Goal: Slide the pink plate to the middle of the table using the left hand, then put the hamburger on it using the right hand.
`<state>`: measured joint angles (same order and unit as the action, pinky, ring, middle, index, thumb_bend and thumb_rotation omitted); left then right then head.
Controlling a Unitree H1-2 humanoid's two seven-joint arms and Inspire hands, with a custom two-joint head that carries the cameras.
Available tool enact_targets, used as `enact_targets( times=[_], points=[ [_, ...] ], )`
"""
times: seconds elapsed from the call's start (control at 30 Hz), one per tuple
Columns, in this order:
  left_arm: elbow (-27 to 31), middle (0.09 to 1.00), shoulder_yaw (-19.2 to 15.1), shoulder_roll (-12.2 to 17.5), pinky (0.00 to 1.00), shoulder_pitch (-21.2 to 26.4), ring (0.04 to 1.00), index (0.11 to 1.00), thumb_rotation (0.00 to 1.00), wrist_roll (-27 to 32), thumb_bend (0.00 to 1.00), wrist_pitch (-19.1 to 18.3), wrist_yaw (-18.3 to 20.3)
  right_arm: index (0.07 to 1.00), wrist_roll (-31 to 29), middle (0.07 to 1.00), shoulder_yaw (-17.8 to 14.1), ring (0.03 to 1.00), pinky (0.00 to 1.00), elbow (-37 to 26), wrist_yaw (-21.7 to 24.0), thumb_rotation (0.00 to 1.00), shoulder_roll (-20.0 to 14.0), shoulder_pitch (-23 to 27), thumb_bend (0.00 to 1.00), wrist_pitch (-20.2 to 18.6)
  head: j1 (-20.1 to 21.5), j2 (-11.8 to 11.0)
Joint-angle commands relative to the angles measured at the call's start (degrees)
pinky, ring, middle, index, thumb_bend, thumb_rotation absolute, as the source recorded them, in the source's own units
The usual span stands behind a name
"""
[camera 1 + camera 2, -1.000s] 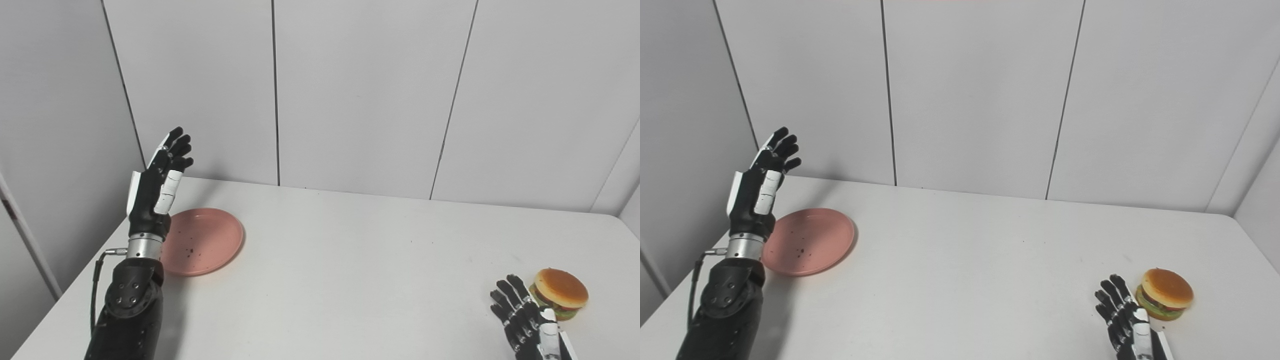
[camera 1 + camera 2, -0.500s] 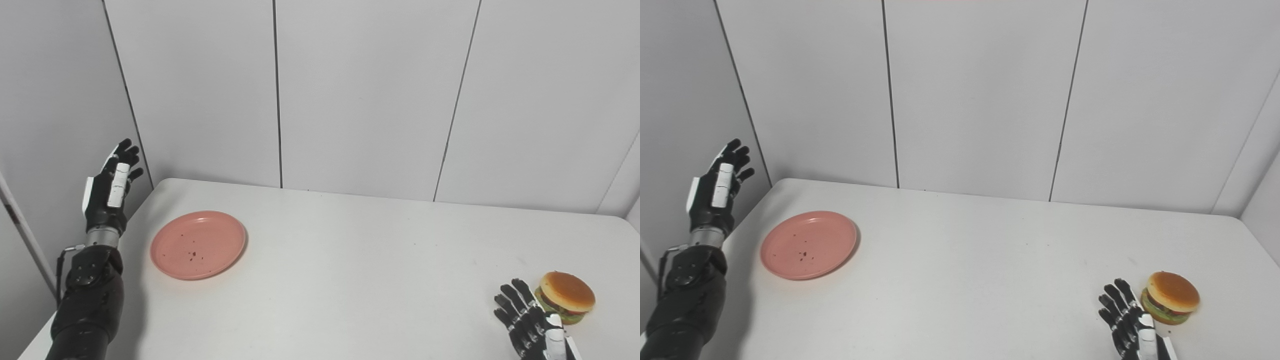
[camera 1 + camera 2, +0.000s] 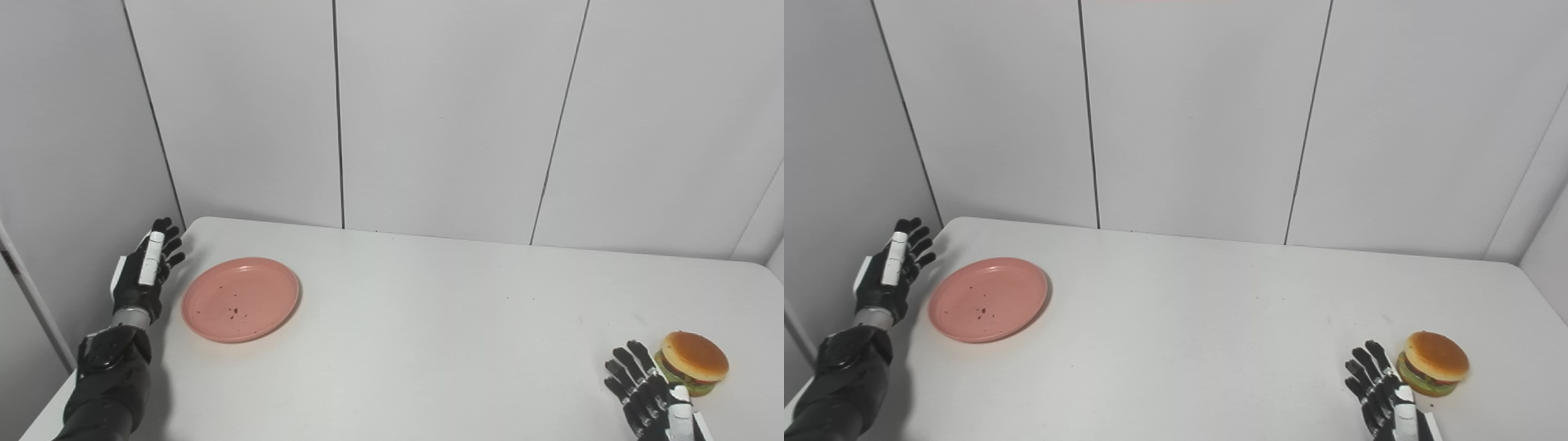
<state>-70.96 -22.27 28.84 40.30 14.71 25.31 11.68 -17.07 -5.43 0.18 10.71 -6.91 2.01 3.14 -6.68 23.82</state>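
Pink plate point(image 3: 240, 299) beside left hand point(image 3: 142, 277), untouched

The round pink plate point(image 3: 240, 298) carries a scatter of small dark specks. The hamburger point(image 3: 694, 362) has a golden-orange bun over green, red and dark brown layers. The tabletop point(image 3: 429, 331) is plain white, and the wall panels point(image 3: 441, 116) are pale grey with thin dark seams. Both the left hand point(image 3: 144, 277) and the right hand point(image 3: 649, 398) are black with white patches.
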Motion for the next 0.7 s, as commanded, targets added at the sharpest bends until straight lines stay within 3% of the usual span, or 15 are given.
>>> enact_targets(
  times=[0.0, 0.2, 0.37, 0.5, 0.67],
  points=[
    [0.49, 0.899, -0.34, 2.23, 0.83, 3.35, 0.913, 0.877, 0.83, 0.63, 0.98, 1.6, 1.75, 0.934, 0.19, 0.918, 0.47, 0.912, 0.93, 3.68, 0.43, 1.0, 0.85, -1.8, 0.89, 0.69, 0.2, 0.13],
    [-2.2, 0.872, 0.07, 1.17, 0.86, 3.18, 0.887, 0.851, 0.78, 1.07, 0.99, 1.52, 1.69, 0.926, 0.72, 0.908, 0.43, 0.904, 0.91, 3.27, -0.09, 1.0, 1.14, -1.86, 0.88, 0.63, 0.43, 0.4],
    [-3.55, 0.882, 1.83, 0.35, 0.85, 2.87, 0.914, 0.861, 0.82, 0.19, 0.94, 1.51, 1.95, 0.926, 0.98, 0.912, 0.46, 0.904, 0.91, 2.73, -0.21, 1.0, 1.44, -1.98, 0.88, 0.21, 0.78, 0.79],
    [-3.58, 0.888, 3.6, -0.61, 0.8, 2.68, 0.889, 0.86, 0.85, -0.66, 0.96, 1.55, 0.42, 0.924, 1.19, 0.913, 0.49, 0.905, 0.91, 2.47, -0.26, 1.0, 1.6, -2.05, 0.88, 0.01, 1.11, 1.01],
    [-3.99, 0.914, 4.9, -1.75, 0.81, 2.74, 0.92, 0.867, 0.87, -0.51, 0.98, 1.58, 1.83, 0.924, 1.47, 0.914, 0.58, 0.907, 0.91, 1.82, -0.71, 1.0, 1.92, -2.13, 0.89, -0.51, 1.46, 1.23]
  ],
)
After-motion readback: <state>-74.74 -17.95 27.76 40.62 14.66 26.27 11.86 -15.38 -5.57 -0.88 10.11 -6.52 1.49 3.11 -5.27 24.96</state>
